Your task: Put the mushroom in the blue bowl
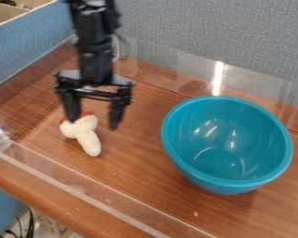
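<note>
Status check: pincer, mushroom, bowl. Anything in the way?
Pincer open, empty, pointing down just above the small cream-stemmed, orange-capped toy mushroom. Mushroom lying on the wooden table, not gripped. Large teal-blue plastic bowl empty, to its right. Nothing between them.

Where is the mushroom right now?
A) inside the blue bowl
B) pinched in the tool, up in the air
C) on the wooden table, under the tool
C: the mushroom lies on the table, the open tool just above it, and the bowl is empty.
</note>
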Controlling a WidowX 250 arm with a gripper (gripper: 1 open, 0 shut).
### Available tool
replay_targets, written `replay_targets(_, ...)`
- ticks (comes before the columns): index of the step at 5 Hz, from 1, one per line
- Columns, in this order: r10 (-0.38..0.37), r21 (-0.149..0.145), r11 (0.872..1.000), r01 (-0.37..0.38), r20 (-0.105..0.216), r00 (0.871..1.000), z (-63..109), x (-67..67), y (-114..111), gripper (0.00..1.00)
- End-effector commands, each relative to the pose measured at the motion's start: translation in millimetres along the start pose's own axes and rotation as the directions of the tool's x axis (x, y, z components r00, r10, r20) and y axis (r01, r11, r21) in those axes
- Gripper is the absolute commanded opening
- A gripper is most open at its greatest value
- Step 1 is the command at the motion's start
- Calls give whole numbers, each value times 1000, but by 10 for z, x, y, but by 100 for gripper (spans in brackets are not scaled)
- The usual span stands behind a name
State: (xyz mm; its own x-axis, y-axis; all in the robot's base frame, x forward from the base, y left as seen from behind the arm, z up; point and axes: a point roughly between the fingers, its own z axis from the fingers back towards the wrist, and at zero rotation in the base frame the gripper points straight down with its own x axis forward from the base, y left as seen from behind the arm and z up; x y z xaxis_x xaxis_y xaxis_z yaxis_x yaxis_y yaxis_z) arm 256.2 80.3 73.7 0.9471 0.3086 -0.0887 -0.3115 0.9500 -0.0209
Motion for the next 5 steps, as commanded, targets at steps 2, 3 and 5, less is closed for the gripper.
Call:
replay_targets(2, 96, -40, 995, -93, 80, 992, 13, 106, 82, 100)
replay_targets(3, 126, -52, 991, -121, 87, 988, -18, 204, 131, 100)
replay_targets(5, 423, -85, 905, -417, 86, 902, -362, 210, 34, 100)
